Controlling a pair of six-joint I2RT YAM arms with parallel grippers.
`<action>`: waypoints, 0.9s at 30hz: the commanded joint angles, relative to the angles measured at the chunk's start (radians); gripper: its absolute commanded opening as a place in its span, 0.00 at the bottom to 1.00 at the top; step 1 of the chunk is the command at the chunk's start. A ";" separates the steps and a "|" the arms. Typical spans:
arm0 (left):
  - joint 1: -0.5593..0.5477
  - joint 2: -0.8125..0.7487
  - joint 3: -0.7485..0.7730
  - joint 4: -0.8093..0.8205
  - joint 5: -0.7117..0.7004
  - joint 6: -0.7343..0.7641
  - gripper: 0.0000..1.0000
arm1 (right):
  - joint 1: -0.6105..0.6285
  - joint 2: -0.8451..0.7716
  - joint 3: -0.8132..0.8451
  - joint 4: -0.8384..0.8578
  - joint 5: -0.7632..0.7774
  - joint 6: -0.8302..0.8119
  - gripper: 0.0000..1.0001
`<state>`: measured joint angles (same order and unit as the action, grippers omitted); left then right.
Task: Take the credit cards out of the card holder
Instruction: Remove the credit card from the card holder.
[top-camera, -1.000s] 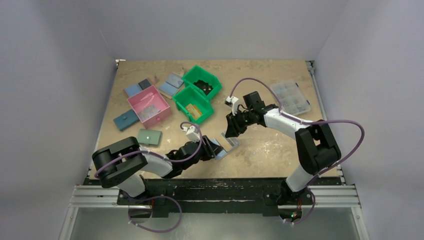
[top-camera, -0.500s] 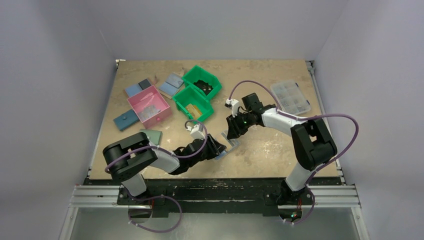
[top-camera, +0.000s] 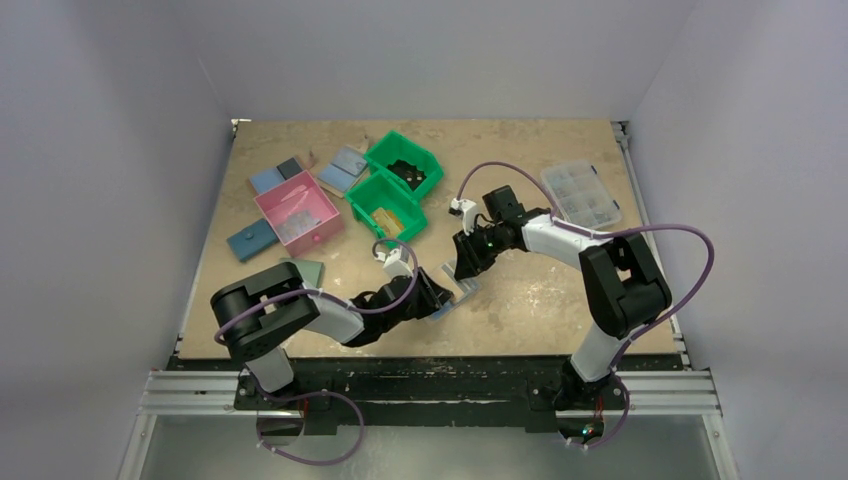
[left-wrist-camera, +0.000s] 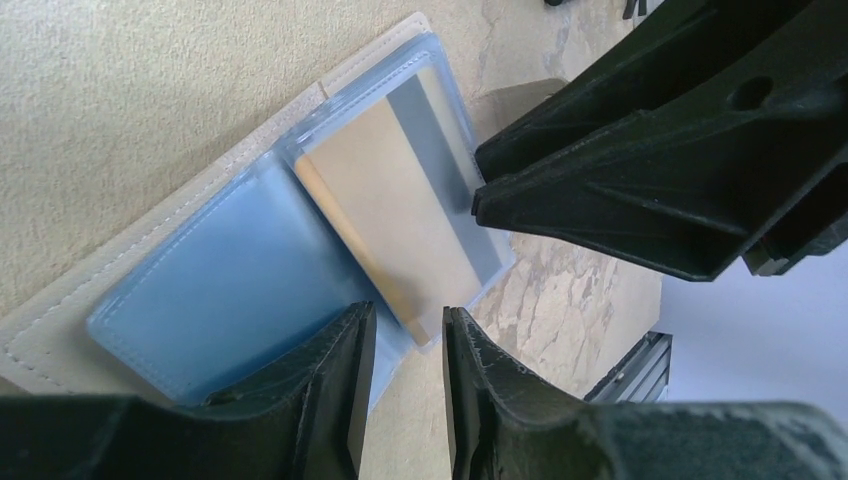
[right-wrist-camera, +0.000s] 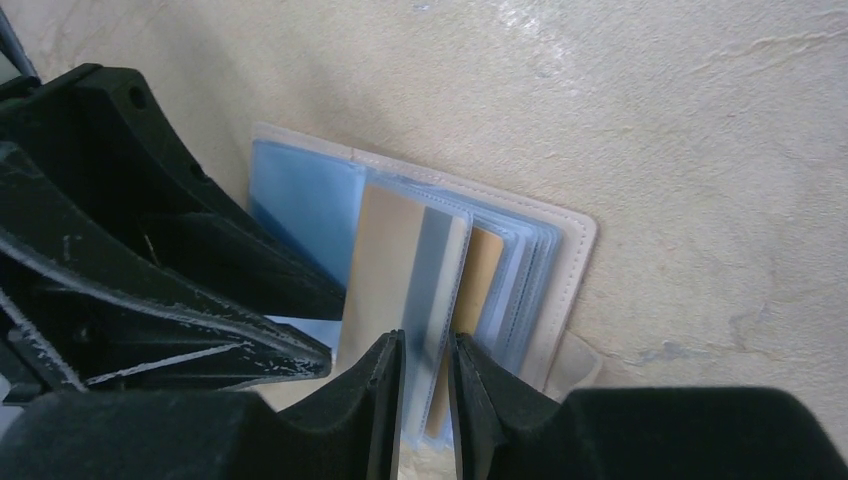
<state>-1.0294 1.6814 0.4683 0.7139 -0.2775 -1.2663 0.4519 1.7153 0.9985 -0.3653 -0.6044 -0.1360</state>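
Holder (top-camera: 455, 297): lying open on surface (top-camera: 540, 290), 6 o'clock sector.
Card (right-wrist-camera: 395, 260): tan, grey stripe, inside clear sleeve (left-wrist-camera: 428, 60).
Left fingers (left-wrist-camera: 330, 400): narrowly spread, astride sleeve corner.
Right fingers (right-wrist-camera: 480, 400): narrowly spread, astride sleeved card.

We see the left arm (top-camera: 300, 312) swing inward, its elbow now hiding part of the sage-green wallet (top-camera: 309, 267). The left gripper (top-camera: 437, 298) lowers onto the card holder (top-camera: 461, 293), and the right gripper (top-camera: 466, 272) drops nearer, almost meeting it.
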 joint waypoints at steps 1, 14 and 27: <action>-0.003 0.019 0.025 -0.008 -0.012 -0.010 0.33 | 0.006 0.001 0.039 -0.028 -0.075 -0.021 0.30; -0.001 0.013 0.012 -0.016 -0.025 -0.002 0.23 | 0.007 0.005 0.051 -0.062 -0.165 -0.050 0.29; 0.019 -0.057 -0.076 0.124 0.015 0.047 0.32 | 0.019 0.017 0.063 -0.100 -0.255 -0.093 0.16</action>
<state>-1.0267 1.6634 0.4397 0.7334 -0.2787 -1.2427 0.4606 1.7180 1.0233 -0.4477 -0.8089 -0.2020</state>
